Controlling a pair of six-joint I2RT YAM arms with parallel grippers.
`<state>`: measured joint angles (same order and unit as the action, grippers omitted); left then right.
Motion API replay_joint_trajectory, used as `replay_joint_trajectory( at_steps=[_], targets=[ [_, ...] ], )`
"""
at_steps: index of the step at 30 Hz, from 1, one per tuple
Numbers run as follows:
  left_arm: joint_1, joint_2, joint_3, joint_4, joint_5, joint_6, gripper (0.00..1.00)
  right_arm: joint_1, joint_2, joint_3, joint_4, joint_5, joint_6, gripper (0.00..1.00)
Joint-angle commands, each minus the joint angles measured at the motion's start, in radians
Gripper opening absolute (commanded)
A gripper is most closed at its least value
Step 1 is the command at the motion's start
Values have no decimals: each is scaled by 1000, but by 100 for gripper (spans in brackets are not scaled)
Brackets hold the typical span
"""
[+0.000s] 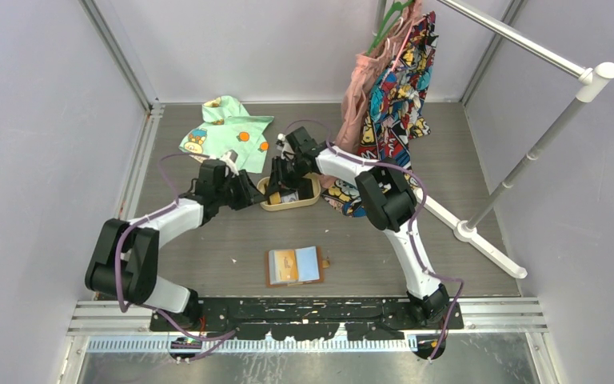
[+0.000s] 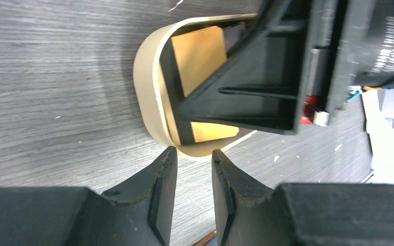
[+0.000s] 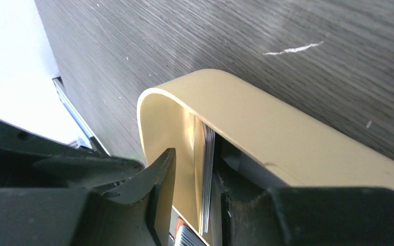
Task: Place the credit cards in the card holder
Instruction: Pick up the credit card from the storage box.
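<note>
In the tray (image 3: 267, 128) mid-picture, the right gripper (image 3: 197, 171) sits open around the cards (image 3: 207, 177), left gripper (image 2: 194, 156) open beside; next, pinch them

Card holder (image 1: 270, 272) open flat; orange card (image 1: 285, 266), blue card (image 1: 309, 263) inside; spare cards (image 3: 207, 174) seemingly upright in tray (image 3: 267, 123)

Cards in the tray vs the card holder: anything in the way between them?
Only the tray's raised rim, which the cards must clear. In the top view the table between tray and the open card holder shows nothing lying there. The left gripper sits at the tray's end, off that line.
</note>
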<state>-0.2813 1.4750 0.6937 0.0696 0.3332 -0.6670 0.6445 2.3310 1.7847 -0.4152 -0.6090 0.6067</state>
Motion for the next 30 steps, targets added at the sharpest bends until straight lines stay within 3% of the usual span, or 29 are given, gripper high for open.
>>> replay_joint_trajectory(
  at_steps=[1,9,14,17,23,30],
  targets=[
    [-4,-109,25,-3,7,31,33,-2,24,56,24,-39,12,34],
    [-4,-256,-2,-103,-41,58,33,-12,7,67,6,-45,-7,8],
    [-4,-344,-27,-157,-59,65,34,-29,-39,40,50,-107,13,3],
    [-4,-384,-39,-179,-66,65,34,-37,-53,29,77,-150,23,5],
    [-4,-413,-55,-192,-70,62,35,-43,-47,26,86,-177,29,28],
    [-4,-412,-53,-197,-67,64,35,-55,-50,25,84,-190,33,32]
  ],
)
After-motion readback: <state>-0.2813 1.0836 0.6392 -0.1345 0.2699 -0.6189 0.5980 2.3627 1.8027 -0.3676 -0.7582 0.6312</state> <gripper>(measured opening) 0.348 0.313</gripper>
